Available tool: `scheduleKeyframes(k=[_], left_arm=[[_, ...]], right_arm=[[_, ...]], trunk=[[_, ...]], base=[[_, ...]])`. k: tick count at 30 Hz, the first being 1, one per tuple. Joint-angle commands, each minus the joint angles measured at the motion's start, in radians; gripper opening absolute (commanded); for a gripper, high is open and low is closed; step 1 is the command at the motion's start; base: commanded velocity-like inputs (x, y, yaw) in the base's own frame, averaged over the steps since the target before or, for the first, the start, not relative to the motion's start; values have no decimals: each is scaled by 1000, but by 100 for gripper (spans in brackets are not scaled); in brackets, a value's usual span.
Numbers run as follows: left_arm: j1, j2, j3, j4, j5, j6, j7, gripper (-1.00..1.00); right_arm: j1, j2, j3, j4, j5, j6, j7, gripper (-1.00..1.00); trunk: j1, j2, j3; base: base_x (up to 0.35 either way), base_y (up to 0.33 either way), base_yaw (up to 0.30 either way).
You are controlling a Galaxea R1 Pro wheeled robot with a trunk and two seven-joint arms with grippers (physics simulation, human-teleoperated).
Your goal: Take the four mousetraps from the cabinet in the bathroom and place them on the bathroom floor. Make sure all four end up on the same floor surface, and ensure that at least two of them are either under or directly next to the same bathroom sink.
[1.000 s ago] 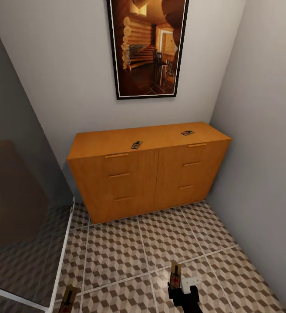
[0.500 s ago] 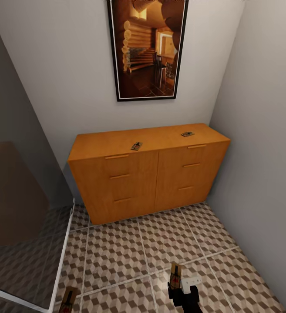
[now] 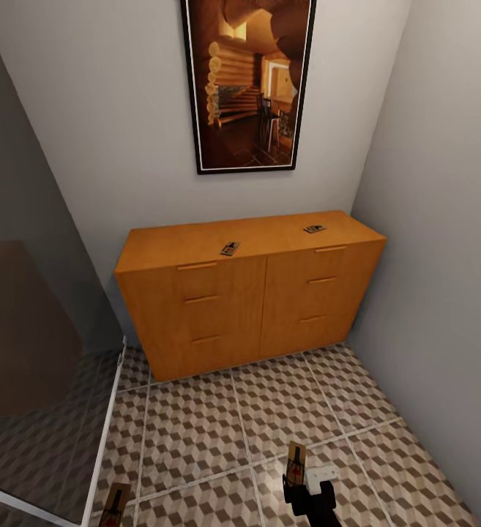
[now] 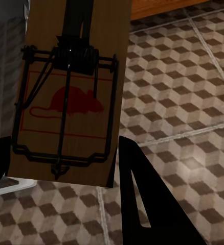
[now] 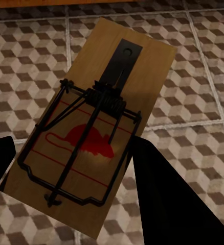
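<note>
Two mousetraps are pinched, one in each hand: the left hand [image 4: 61, 168] clamps one mousetrap [image 4: 66, 92], the right hand [image 5: 71, 184] another [image 5: 99, 127]. Two more [image 3: 230, 249] [image 3: 314, 229] lie on the cabinet [image 3: 247, 300]. Since a second ago the view has drawn back slightly. Cube-patterned bathroom floor [image 3: 218, 424] meets grey walls and a framed picture [image 3: 249, 84].

The black right gripper [image 3: 296, 479], low in the head view, is clamped on a flat brown wooden mousetrap [image 5: 94, 132]. The left gripper [image 4: 61, 168] likewise grips a second brown wooden mousetrap [image 4: 66, 97] between its 2 black fingers [image 4: 142, 204].
</note>
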Motion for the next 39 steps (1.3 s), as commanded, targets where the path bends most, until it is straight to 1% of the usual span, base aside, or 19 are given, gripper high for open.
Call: scheduleKeyframes(k=[1,6,9,11,13,14,15,17,19,21,22,26,27,29,30,32,33,35,39], left_arm=[[-1,1,-9,-1,-2,0,14,-100],[-1,1,-9,3,-2,0,14,-100],[-1,1,-9,4,-2,0,14,-100],[-1,1,-9,4,-2,0,14,-100],[-1,1,-8,4,-2,0,15,-100],[-1,1,-7,4,-2,1,15,-100],[-1,1,-5,4,-1,3,17,-100],[-1,-3,-3,4,0,11,20,-100],[-1,-14,-2,6,0,31,21,-100],[-1,-29,0,9,2,93,23,-100],[-1,-32,0,9,2,116,23,-100],[-1,-48,10,0,4,356,27,-100],[-1,-49,11,-5,4,385,29,-100],[-1,-52,19,-37,4,481,54,-100],[-2,-53,24,-59,4,513,81,-100],[-2,-51,33,-97,4,542,139,-100],[-2,-47,41,-136,3,554,202,-100],[-2,-42,43,-169,1,559,245,-100],[-2,-36,40,-198,-1,552,275,-100]], right_arm=[[-1,0,2,1,7,-2,-3,-100],[-1,-1,1,1,7,-1,-8,-100],[-1,-18,0,0,7,-3,-36,-100],[-1,-37,0,0,7,-2,-51,-100],[-1,-72,1,0,5,-2,-58,-100],[-1,-82,1,0,4,-3,-58,-100],[0,-112,2,1,3,-2,-57,-100],[15,-143,2,3,1,-3,-49,-100],[45,-159,2,4,1,-7,-36,-100],[86,-172,2,4,1,-33,-14,-100],[97,-173,3,4,1,-44,-8,-100],[184,-175,3,4,0,-150,29,-100],[190,-174,3,4,0,-159,30,-100],[204,-170,1,3,-2,-178,32,-100],[208,-166,0,2,-5,-183,32,-100],[212,-152,-2,0,-12,-186,30,-100],[214,-132,-2,-1,-16,-187,26,-100],[215,-111,-1,-2,-18,-188,25,-100],[215,-88,0,-3,-17,-190,26,-100]], trunk=[[0,0,-1],[0,0,-1],[0,0,-1],[0,0,-1],[0,0,-1],[0,0,-1],[0,0,-1],[0,0,-1],[0,0,-1],[0,0,-1],[0,0,-1],[0,0,-1],[0,0,-1],[0,0,-1],[0,0,-1],[0,0,-1],[0,0,-1],[0,0,-1],[0,0,-1]], base=[[0,0,0],[0,0,0],[0,0,0],[0,0,0],[0,0,0],[0,0,0],[0,0,0],[0,0,0],[0,0,0],[0,0,0],[0,0,0],[0,0,0],[0,0,0],[0,0,0],[0,0,0],[0,0,0],[0,0,0],[0,0,0],[0,0,0]])
